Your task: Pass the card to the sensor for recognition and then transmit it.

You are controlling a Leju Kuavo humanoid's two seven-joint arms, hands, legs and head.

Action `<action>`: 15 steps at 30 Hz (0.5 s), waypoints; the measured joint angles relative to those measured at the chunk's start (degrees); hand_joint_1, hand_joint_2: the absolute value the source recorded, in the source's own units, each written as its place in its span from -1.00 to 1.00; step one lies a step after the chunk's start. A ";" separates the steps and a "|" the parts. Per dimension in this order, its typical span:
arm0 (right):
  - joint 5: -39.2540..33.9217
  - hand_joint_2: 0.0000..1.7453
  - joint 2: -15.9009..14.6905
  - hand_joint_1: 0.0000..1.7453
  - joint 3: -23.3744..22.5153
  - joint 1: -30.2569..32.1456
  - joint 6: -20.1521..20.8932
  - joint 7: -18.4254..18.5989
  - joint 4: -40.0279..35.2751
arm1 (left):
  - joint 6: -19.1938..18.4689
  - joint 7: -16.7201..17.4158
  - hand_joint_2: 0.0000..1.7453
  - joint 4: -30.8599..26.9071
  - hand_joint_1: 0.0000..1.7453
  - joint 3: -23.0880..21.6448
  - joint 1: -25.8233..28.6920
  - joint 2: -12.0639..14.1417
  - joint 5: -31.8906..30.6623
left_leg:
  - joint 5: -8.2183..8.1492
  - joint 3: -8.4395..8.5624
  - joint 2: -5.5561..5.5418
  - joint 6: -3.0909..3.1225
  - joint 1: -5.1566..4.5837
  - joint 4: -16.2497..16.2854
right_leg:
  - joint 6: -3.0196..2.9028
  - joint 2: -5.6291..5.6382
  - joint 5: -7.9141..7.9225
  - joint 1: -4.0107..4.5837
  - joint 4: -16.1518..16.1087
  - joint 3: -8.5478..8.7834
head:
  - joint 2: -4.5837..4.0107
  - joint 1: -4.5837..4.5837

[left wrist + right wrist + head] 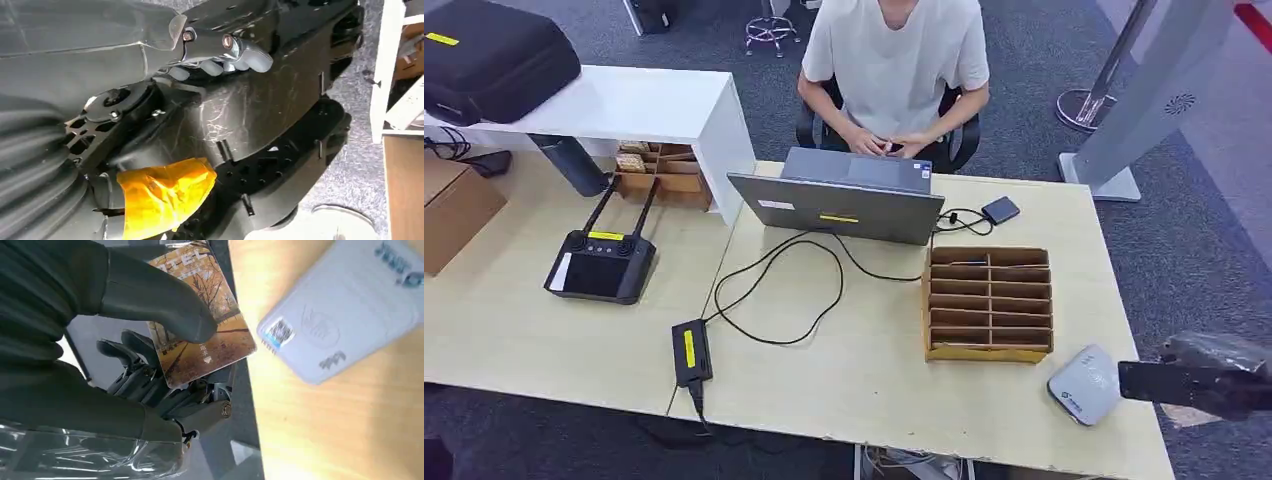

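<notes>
Head view: high, looking forward and down across worktop (844,370), sensor (1084,384) at 4 o'clock. Right wrist view: close behind right hand (165,355), turned, looking onto worktop edge. Shared with head view: sensor and that worktop corner. Left wrist view: close behind left hand (220,57), facing down at carpet floor (350,170).
</notes>
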 joint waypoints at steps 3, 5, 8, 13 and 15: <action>0.31 1.00 0.28 1.00 -1.70 3.30 -0.22 -0.59 0.02 | -0.94 0.09 1.00 0.35 -1.00 -0.24 -0.18 -0.02 0.07 | 0.00 0.00 0.01 0.00 0.00 -0.01 | 0.00 0.01 0.00 0.00 0.01 0.00 | 0.00 0.00; 0.74 1.00 0.48 1.00 -3.04 5.17 -0.28 -0.72 0.04 | -0.98 0.20 1.00 0.61 -1.00 -0.33 -0.29 -0.07 0.07 | 0.00 0.01 0.02 0.00 0.00 0.00 | 0.00 0.02 0.00 -0.01 0.00 -0.01 | 0.00 0.00; 1.20 1.00 0.52 1.00 -5.14 7.74 -0.72 -1.35 0.07 | -1.40 0.28 1.00 1.16 -1.00 -0.48 -0.38 -0.09 0.07 | 0.00 -0.01 0.01 0.00 0.00 -0.01 | 0.00 0.01 0.00 0.00 0.00 0.00 | 0.00 0.00; 4.92 1.00 3.30 1.00 -9.64 12.85 -3.02 -1.29 0.48 | -1.18 0.74 1.00 1.42 -1.00 -0.57 -1.09 -0.44 -0.28 | 0.00 0.00 0.03 0.00 0.00 -0.01 | 0.00 0.03 0.00 0.00 0.01 0.00 | 0.00 -0.02; 7.07 1.00 4.68 1.00 -11.92 15.91 -6.11 -2.50 0.94 | -1.09 0.76 1.00 1.42 -1.00 -0.57 -1.14 -0.46 -0.77 | 0.01 -0.02 -0.07 0.00 0.01 -0.01 | 0.00 -0.09 0.00 0.00 0.01 0.03 | 0.02 0.02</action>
